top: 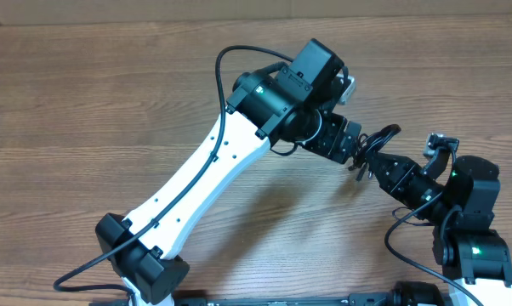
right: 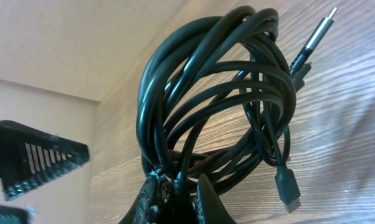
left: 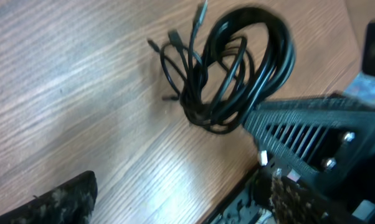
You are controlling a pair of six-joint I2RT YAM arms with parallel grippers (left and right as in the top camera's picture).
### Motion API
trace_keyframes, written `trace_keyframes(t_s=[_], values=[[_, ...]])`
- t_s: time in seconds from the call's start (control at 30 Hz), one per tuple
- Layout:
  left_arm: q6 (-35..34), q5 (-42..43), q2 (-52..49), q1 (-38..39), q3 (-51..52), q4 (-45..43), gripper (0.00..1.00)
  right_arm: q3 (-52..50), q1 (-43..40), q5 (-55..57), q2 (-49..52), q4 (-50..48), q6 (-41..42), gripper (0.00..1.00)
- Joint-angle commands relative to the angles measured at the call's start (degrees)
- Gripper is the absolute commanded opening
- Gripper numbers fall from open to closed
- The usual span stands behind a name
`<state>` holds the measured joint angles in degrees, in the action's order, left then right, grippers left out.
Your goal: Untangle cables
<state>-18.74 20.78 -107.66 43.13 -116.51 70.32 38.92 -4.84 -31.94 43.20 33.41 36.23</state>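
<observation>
Wood-grain tabletop (top: 86,85) fills the overhead view, where two robot arms meet right of centre over a small bundle of cables (top: 382,134). The white-shelled left arm (top: 213,161) reaches in diagonally from the lower left. The black right arm (top: 426,183) comes up from the lower right corner.

The right gripper (right: 178,186) is clamped on the cables (right: 218,81). Its wrist camera shows several black cords pinched between the two fingers at the bottom of the frame, with the coil rising above them in overlapping loops. A silver-tipped plug (right: 318,31) sticks out at the upper right of the coil, and a black connector (right: 289,190) hangs at the lower right.

The left gripper (left: 178,180) stands with its jaws wide apart and nothing between them, its speckled pads (left: 50,199) at the bottom corners of its own view. From that camera the cables (left: 237,68) appear as a thick coil tangled with thinner strands, whose loose ends (left: 175,37) trail toward the upper left. The slotted black finger (left: 299,134) of the right gripper meets the coil at its lower right edge.

The bundle is held in the air, well above the wood.
</observation>
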Motion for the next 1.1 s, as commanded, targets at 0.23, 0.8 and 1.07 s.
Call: trace_keyframes(t_s=[0.23,0.8,1.07], values=[[7.4,-0.2,0.1,1.4,-0.2,3.3,1.00,0.8,0.2,-7.6,-0.5,-7.3,10.3,0.04],[15.2,-0.2,0.2,-1.1,-0.2,-5.9,0.97,0.8,0.2,-13.8,-0.5,-20.3,32.0,0.04],[15.6,-0.1,0.2,-1.6,-0.2,-9.8,0.64,0.8,0.2,-15.7,-0.5,-29.2,42.9,0.04]])
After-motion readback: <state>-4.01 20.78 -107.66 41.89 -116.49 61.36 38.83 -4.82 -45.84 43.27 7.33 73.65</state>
